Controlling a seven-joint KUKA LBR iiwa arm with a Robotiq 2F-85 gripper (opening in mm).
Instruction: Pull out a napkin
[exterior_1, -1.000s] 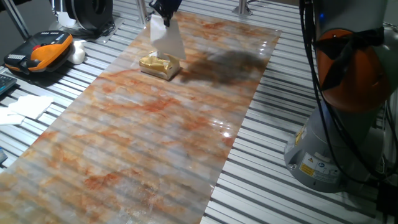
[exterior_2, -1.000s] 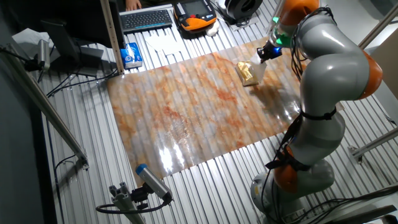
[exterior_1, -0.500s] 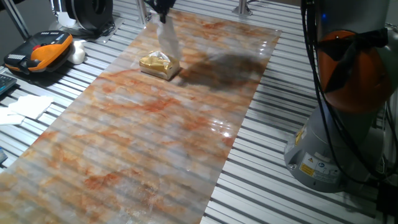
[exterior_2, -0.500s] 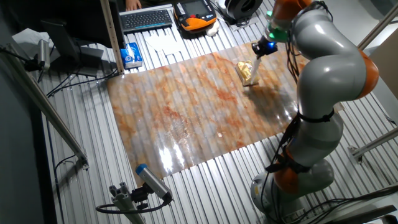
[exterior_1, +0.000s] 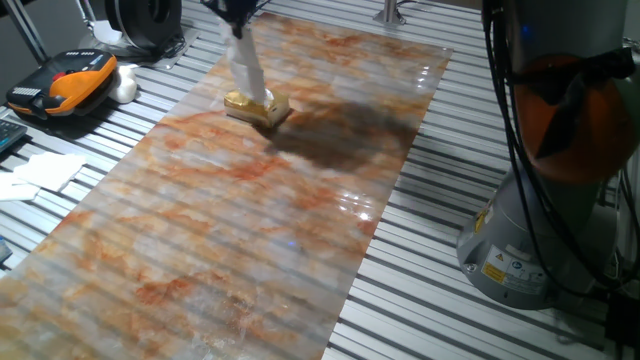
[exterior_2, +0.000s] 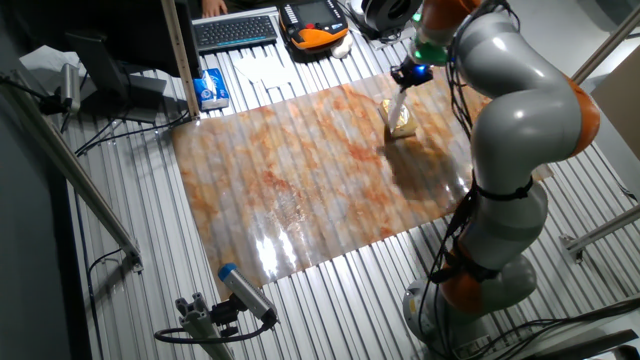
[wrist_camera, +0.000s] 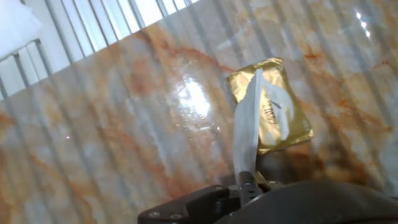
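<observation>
Gripper pinches the napkin — hanging free above the golden tissue box — open marbled mat nearer.

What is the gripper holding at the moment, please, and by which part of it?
The gripper is shut on the napkin, pinching its upper end. The sheet hangs loose, and its lower end is out of the golden tissue box.
</observation>
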